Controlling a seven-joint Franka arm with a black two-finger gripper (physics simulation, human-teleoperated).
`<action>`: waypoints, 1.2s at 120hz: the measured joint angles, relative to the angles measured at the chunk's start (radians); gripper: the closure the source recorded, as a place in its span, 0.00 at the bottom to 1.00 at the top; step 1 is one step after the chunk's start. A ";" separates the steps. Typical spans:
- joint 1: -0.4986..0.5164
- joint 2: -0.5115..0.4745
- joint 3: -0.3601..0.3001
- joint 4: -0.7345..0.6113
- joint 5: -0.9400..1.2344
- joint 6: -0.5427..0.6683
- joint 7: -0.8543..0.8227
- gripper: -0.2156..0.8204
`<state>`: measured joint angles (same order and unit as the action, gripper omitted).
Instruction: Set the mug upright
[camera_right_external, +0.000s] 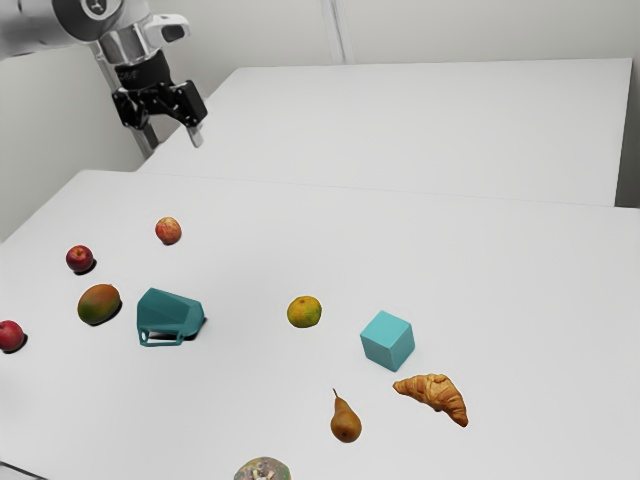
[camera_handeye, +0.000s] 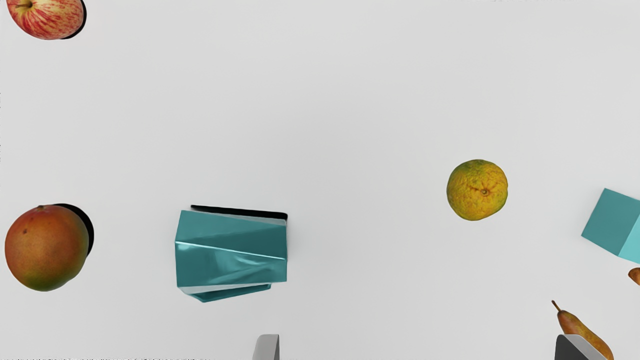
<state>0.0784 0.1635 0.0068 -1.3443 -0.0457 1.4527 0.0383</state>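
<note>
The claw (camera_right_external: 173, 137) hangs with fingers wide apart. Well below it, the mug (camera_right_external: 168, 312) lies on its side on the worktop (camera_right_external: 240, 390).

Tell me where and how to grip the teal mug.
Come from above and close across the mug near its narrower end, toward the citrus fruit. It lies on its side, and its handle, along one flank, stops short of that end, so the fingers should likely clear it.
</note>
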 joint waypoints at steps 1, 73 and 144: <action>0.003 0.001 0.000 0.000 -0.001 0.000 0.000 0.21; 0.286 -0.010 0.283 -0.551 -0.613 0.173 0.341 0.21; 0.271 0.145 0.334 -0.636 -0.761 0.242 0.757 0.21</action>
<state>0.3494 0.3084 0.3404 -1.9800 -0.8070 1.6952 0.7954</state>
